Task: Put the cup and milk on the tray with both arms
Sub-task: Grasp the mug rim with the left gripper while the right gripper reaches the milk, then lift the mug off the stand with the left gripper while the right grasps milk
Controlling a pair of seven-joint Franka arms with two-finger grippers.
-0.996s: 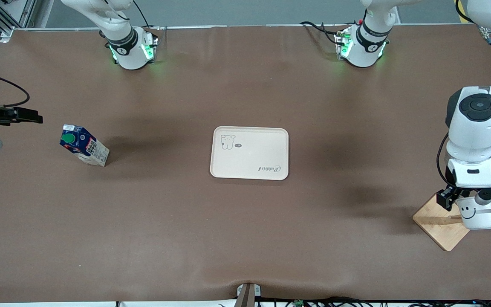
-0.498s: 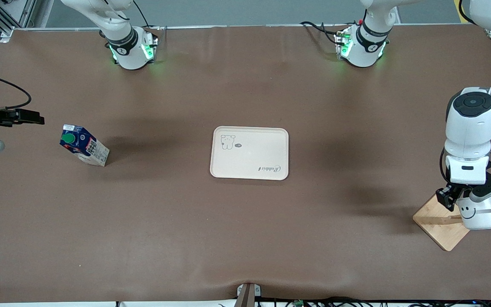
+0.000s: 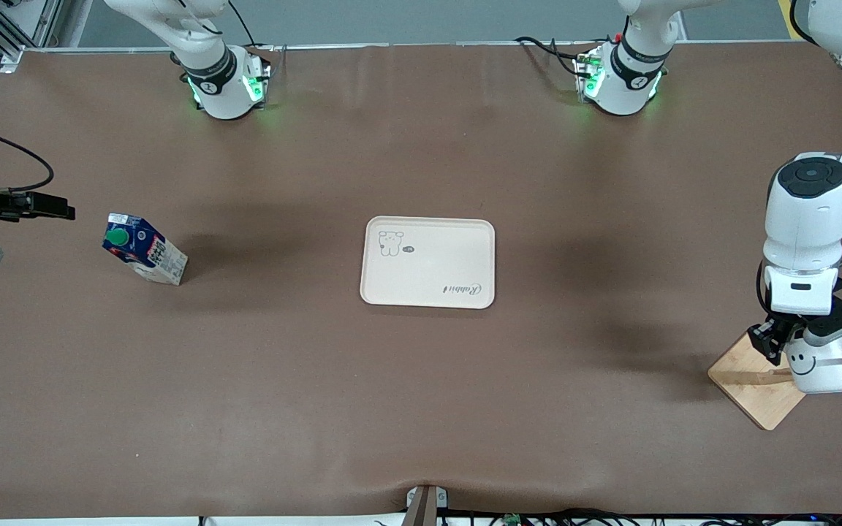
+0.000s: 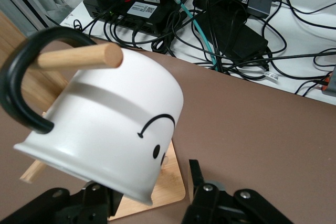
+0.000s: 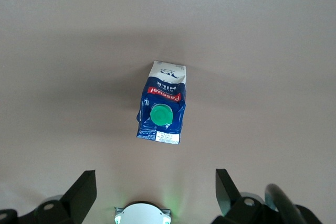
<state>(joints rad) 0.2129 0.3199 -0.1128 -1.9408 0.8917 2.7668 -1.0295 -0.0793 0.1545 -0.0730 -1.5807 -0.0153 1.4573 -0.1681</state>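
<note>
From across the table the left gripper (image 3: 794, 349) merely crowds the cup (image 3: 823, 365) on its wooden stand (image 3: 757, 394), but its wrist view shows a peg (image 4: 79, 59) through the handle and half-open jaws flanking, not gripping, the cup, while the right gripper (image 5: 155, 192) hangs wide open above the standing milk (image 3: 145, 249), well apart from the tray (image 3: 428, 261).

The tray (image 3: 428, 261) is set at the middle of the tabletop (image 3: 421, 409). The milk (image 3: 145, 249) stands toward the right arm's end, well apart from the tray. The cup (image 3: 823, 363) is hung on a peg of a wooden stand (image 3: 756, 386) at the left arm's end, nearer to the front camera than the tray and the milk.
</note>
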